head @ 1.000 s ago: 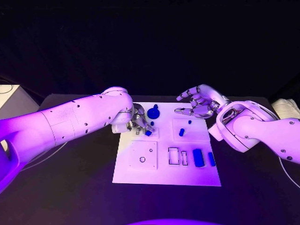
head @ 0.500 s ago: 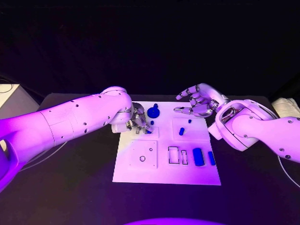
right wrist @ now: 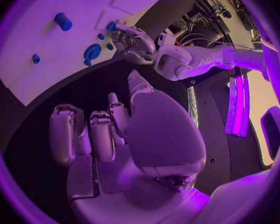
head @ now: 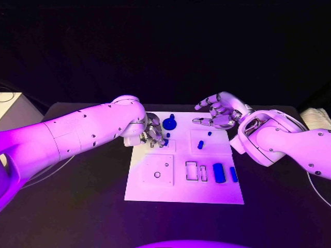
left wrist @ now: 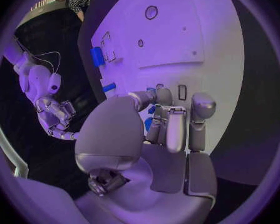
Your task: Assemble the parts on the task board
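The black desk (head: 76, 206) carries one white task board (head: 182, 192), its long axis running away from the robot. Two hands work at the board's far end. The left hand (head: 152, 133) is lowered onto the far left part of the board with its fingers (left wrist: 176, 129) curled together around a small blue part (left wrist: 152, 109); the wrist view shows blue between the fingers, so it appears to pinch that piece. The right hand (head: 219, 114) hovers above the board's far right corner, its fingers loosely curled and apart, holding nothing.

Counted on the board in the head view: one round blue knob-like part (head: 169, 124) just beside the left hand on its inner side; three small blue pegs (head: 200, 145) between the two hands and nearer the robot, two short, one longer; and two blue bars (head: 219, 173) lying well nearer the robot than the right hand, side by side, long axes along the board's length, beside two empty rectangular slots (head: 192, 171)
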You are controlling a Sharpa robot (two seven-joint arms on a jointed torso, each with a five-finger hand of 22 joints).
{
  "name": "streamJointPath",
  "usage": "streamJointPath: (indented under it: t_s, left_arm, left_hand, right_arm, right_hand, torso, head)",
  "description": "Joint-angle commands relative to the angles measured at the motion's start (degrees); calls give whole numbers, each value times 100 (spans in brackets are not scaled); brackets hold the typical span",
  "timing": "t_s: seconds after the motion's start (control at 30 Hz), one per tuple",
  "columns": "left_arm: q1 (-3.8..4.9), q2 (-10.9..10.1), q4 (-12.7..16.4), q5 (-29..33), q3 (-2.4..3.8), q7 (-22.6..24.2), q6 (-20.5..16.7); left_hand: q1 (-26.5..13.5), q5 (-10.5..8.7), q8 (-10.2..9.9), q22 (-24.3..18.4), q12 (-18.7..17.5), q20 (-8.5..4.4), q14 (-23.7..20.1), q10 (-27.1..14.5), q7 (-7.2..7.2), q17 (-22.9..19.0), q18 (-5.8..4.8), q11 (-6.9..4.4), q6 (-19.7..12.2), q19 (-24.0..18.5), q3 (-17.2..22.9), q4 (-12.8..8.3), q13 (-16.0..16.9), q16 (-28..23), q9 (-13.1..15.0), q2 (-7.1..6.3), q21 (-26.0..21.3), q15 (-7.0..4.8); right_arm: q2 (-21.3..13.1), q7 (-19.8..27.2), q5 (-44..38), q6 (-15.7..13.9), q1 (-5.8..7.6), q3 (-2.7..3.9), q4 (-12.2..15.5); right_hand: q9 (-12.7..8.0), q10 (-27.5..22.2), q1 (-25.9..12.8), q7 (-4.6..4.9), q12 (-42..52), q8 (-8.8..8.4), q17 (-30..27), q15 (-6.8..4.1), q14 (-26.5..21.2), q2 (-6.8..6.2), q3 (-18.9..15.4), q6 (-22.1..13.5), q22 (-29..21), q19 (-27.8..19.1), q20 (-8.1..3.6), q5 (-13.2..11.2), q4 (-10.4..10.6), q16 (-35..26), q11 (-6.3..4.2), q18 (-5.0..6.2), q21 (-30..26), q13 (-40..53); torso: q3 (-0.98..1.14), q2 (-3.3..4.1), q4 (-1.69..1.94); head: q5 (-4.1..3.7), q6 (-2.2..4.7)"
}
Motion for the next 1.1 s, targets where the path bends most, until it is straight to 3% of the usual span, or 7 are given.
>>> streamJointPath:
  t_s: [0.03,0.27,0.67,0.9,1.1]
  left_arm:
    - [-1,-18,14,124,2,123,-48]
    - [-2,-55,23,197,2,174,-113]
    - [-7,-157,87,213,8,208,-142]
    - [-13,-400,317,248,44,420,-415]
    - [-14,-645,565,359,84,645,-706]
  left_hand:
    - [-72,11,54,10,-34,-2,112,28,3,126,-104,-18,-45,-35,178,-71,-7,25,49,-31,42,-4]
    - [-225,16,103,50,-12,-6,122,65,4,146,-108,-20,-42,-18,510,-247,14,31,165,-63,73,-8]
    - [-352,4,127,43,-20,-8,124,68,2,146,-106,-20,-36,-32,621,-319,-2,29,226,-124,75,-8]
    - [-769,-29,85,-93,-143,-3,72,-51,-17,18,-79,-26,-42,-139,430,-241,-192,-41,273,-372,1,-12]
    - [-761,-15,-96,-354,-391,13,-31,-307,48,-213,-31,22,-153,-338,399,-292,-468,-170,192,-382,-149,25]
  right_arm:
    - [0,-13,-80,46,-2,1,-1]
    - [0,-37,-81,80,-2,0,-4]
    - [-4,-71,-83,132,-3,-4,-22]
    - [18,-71,-124,187,-11,-13,-81]
    - [71,-60,-257,321,-24,-26,-159]
  right_hand:
    - [5,-34,-52,-19,-20,20,1046,35,471,25,-36,20,732,68,27,18,-5,-15,-6,99,-28,142]
    - [5,-34,-52,-19,-20,20,1046,35,471,25,-36,20,732,68,27,18,-5,-15,-6,99,-28,142]
    - [8,-29,-49,-23,-17,29,1049,31,472,33,-37,27,737,73,24,19,-7,-16,-10,97,-21,141]
    - [22,-2,77,-44,3,75,1049,11,473,81,31,66,753,92,6,101,-49,-21,-33,90,-5,144]
    - [34,10,379,-67,10,136,1059,-21,478,122,254,132,760,108,-28,265,-176,-22,-63,86,-6,128]
  torso:
    - [4,0,-2]
    - [5,1,-2]
    - [4,5,-5]
    - [5,2,6]
    - [1,7,10]
  head:
    - [5,1]
    - [6,10]
    - [-3,17]
    - [-20,13]
    - [-30,-4]
